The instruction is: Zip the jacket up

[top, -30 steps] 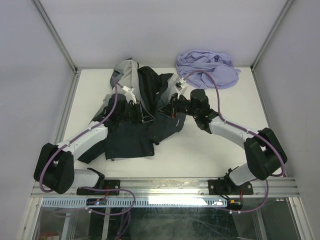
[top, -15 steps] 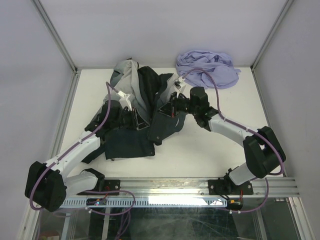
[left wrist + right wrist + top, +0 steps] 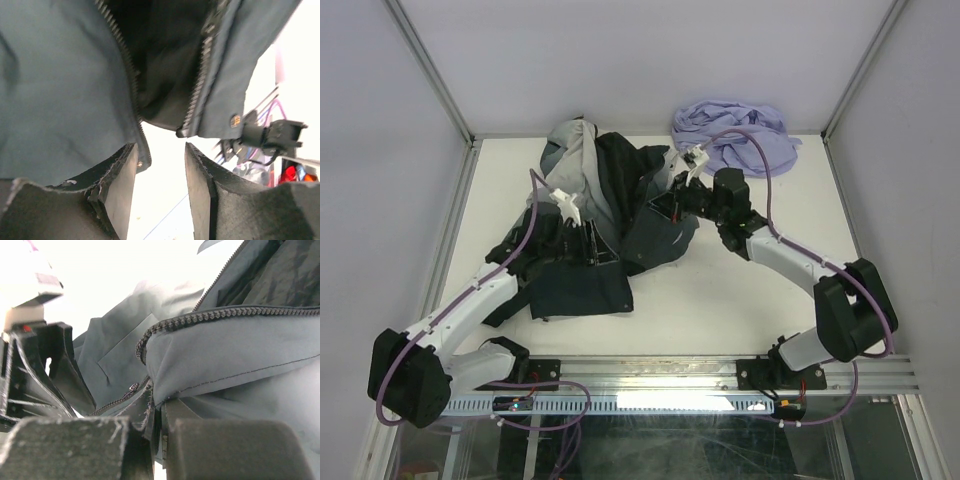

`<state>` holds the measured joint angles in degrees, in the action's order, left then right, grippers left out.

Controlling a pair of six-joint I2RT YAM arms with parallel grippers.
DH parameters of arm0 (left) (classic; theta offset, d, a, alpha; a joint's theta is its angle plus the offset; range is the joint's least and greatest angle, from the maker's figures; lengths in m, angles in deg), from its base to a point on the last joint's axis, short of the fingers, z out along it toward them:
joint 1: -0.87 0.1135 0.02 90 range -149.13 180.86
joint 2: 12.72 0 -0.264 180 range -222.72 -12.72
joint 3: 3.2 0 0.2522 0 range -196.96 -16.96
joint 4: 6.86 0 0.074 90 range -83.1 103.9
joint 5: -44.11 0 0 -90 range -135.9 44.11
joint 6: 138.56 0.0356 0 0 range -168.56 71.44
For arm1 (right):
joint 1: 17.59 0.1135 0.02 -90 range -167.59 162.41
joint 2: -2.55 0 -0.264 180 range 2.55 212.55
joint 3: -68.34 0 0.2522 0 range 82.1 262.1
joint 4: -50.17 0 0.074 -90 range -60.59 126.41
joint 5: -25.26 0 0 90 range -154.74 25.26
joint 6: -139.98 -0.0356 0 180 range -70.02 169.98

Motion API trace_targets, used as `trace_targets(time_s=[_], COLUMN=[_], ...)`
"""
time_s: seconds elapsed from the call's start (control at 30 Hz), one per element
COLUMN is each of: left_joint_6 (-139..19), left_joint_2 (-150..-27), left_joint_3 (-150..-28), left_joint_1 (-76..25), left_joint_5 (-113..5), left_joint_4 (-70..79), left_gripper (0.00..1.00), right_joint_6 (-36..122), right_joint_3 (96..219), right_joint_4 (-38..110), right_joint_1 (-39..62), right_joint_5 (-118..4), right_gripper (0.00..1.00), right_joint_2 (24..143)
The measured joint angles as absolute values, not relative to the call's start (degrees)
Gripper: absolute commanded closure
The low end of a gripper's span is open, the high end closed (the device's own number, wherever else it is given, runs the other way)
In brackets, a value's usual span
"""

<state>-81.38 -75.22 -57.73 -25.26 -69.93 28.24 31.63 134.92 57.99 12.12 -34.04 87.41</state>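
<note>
The jacket [image 3: 582, 282] lies crumpled on the white table, dark with a light grey upper part [image 3: 572, 160]. My left gripper [image 3: 603, 248] is open with nothing between its fingers, at the lower corner of the left front panel; its wrist view shows both zipper edges [image 3: 131, 75] hanging apart above bare table. My right gripper [image 3: 663, 207] is shut on the jacket's right front flap and holds it lifted. In the right wrist view the flap's zipper teeth [image 3: 210, 316] curve over the shut fingers [image 3: 150, 412], and the zipper slider [image 3: 133, 388] sits on the other edge.
A lavender-purple garment [image 3: 735, 135] lies bunched at the back right, close behind my right arm. The enclosure's walls and metal frame posts [image 3: 445, 240] border the table on the left, right and back.
My right gripper has pulled the flap up and to the right, away from the left gripper. My left arm has swung outward and its gripper is opening at the left panel's corner.
</note>
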Motion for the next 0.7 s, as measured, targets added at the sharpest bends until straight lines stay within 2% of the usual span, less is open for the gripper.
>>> trace_targets(time_s=[0.4, 0.53, 0.7], left_joint_6=[-88.44, -88.13, -87.96], left_joint_2=[-81.02, -81.89, -81.93], left_joint_3=[-64.6, -66.17, -66.63], left_joint_1=[-23.78, -23.41, -23.41], left_joint_5=[-73.03, -73.29, -73.25], left_joint_4=[14.63, 13.14, 10.43], left_gripper=[0.55, 0.57, 0.58], right_joint_6=[39.59, 54.74, 62.65], right_joint_3=[136.21, 138.7, 139.22], right_joint_4=[54.43, 54.67, 56.57], right_joint_1=[18.13, 18.39, 18.59], right_joint_5=[-35.85, -43.3, -46.56], right_gripper=[1.0, 1.0, 1.0], right_joint_2=[84.11, 82.45, 80.7])
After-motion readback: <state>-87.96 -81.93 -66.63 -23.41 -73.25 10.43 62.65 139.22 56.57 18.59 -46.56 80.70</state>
